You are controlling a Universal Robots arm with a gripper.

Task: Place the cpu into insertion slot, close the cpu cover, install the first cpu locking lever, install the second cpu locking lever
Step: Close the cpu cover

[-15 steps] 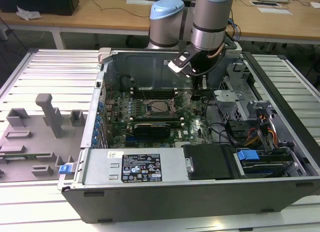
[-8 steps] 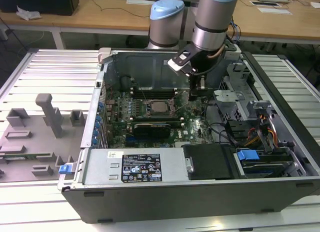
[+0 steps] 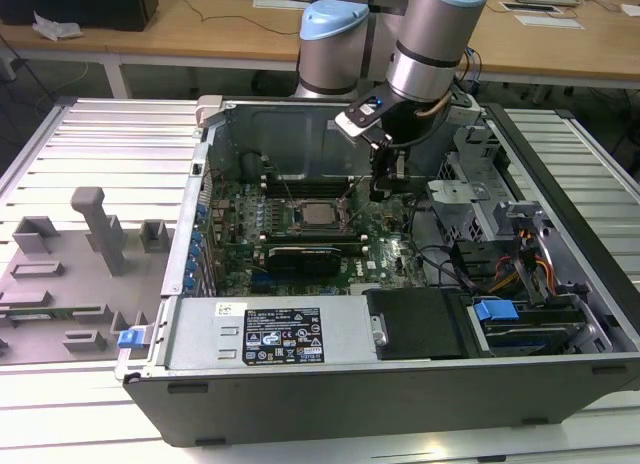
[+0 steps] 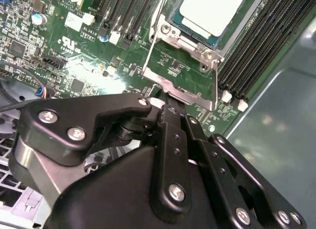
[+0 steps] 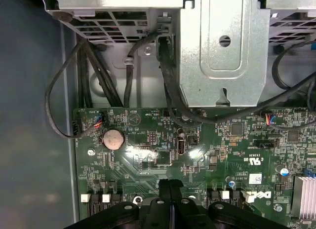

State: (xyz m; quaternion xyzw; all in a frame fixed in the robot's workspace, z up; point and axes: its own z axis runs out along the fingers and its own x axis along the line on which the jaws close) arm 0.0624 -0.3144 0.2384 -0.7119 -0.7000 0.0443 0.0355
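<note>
Pale silver-grey square cpu [image 4: 210, 9] seated in the silver-rimmed insertion slot [image 3: 318, 216], mid-frame in the exterior view, thin silver window-frame cpu cover [image 4: 183, 40] standing open beside it; black jaws clenched empty just beside, on the exterior view's right, probably for pushing the cover closed.

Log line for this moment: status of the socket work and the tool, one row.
cpu: seated | cpu cover: still open, raised | tool: shut, empty, by cover's edge | locking levers: latch state unclear
</note>
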